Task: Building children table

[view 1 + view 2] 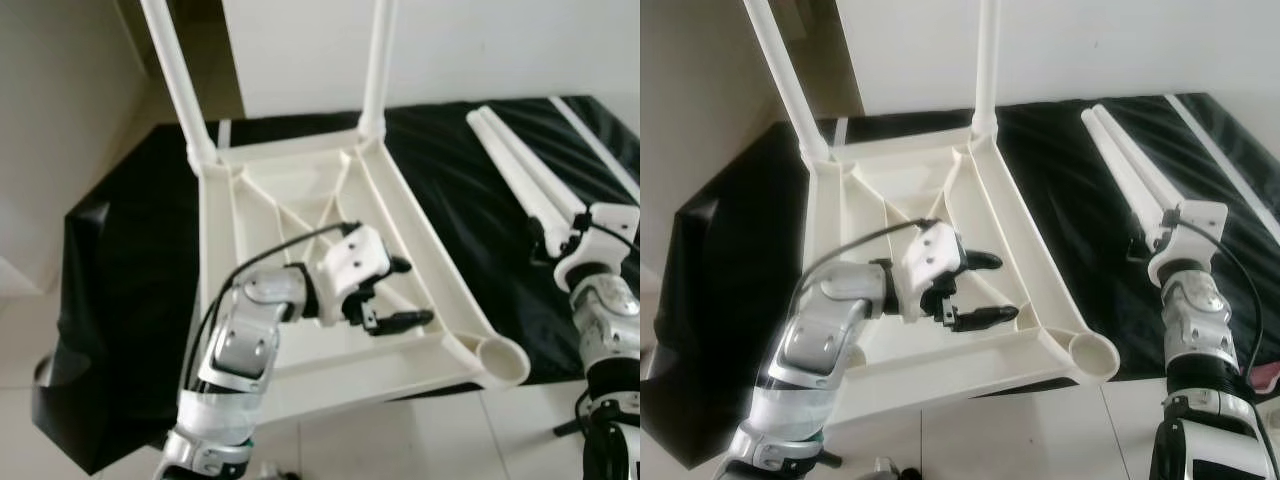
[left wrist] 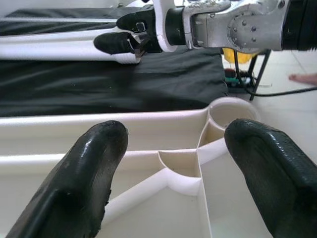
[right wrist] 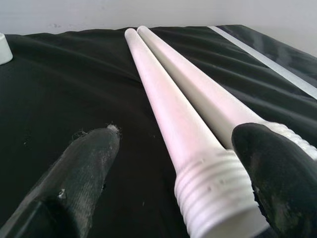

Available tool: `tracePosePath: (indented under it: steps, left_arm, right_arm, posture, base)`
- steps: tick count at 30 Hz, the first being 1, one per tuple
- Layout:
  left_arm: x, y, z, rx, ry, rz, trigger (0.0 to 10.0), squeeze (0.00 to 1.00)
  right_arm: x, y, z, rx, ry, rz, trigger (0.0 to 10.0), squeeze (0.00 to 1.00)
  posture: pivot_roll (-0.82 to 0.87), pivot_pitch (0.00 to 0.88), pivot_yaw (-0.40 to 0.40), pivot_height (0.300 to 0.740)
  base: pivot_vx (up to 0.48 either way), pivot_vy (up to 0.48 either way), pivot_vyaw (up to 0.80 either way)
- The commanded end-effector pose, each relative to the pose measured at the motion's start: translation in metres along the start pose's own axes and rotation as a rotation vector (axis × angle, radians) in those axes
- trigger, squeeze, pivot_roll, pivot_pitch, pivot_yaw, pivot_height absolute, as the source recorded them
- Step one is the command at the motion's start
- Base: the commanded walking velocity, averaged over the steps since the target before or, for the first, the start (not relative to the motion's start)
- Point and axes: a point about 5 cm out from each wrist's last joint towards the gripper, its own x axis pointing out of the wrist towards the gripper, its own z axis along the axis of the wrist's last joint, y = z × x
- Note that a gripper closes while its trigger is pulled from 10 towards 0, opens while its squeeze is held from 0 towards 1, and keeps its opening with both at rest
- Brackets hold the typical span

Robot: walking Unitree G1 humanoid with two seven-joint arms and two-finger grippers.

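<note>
Two legs are fitted; the third is being fetched — the right gripper (image 3: 173, 168) is spread around a loose leg (image 3: 171, 106), closing needed. The left gripper (image 1: 400, 293) is held open over the tabletop (image 1: 420, 225).

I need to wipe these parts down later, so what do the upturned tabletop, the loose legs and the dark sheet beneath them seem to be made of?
Tabletop: apparently moulded white plastic with a slight sheen; thin ribs and a round socket are formed into its underside.
Loose legs: seemingly the same smooth white plastic, with moulded screw threads at the end.
Sheet: probably thin glossy black plastic film; it creases and reflects light, though coated cloth is possible.
</note>
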Motion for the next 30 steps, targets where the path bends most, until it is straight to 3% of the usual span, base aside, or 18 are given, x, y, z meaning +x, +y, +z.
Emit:
tracePosePath:
  steps: [1,7,17,30]
  left_arm:
    - [-0.004,0.013,0.003,-0.03,-0.01,0.271,10.0,0.0]
    - [-0.004,0.009,0.008,-0.059,-0.011,0.272,10.0,0.0]
    - [-0.007,0.002,0.008,-0.103,0.0,0.29,10.0,0.0]
    - [-0.001,-0.003,0.014,-0.126,-0.005,0.31,10.0,0.0]
  right_arm:
    - [0.001,0.001,-0.001,-0.008,0.006,0.017,10.0,0.0]
    - [0.006,0.006,0.004,-0.006,-0.004,0.041,10.0,0.0]
    - [0.003,0.012,-0.006,-0.027,0.03,0.015,10.0,0.0]
    - [-0.007,-0.002,-0.022,0.019,0.129,-0.051,10.0,0.0]
  posture:
    - [0.13,0.206,0.062,0.74]
    - [0.14,0.262,0.064,0.74]
    - [0.16,0.261,0.059,0.74]
    - [0.15,0.263,0.066,0.74]
  base:
    - [0.0,0.0,0.0]
    - [0.0,0.0,0.0]
    - [0.0,0.0,0.0]
    - [0.0,0.0,0.0]
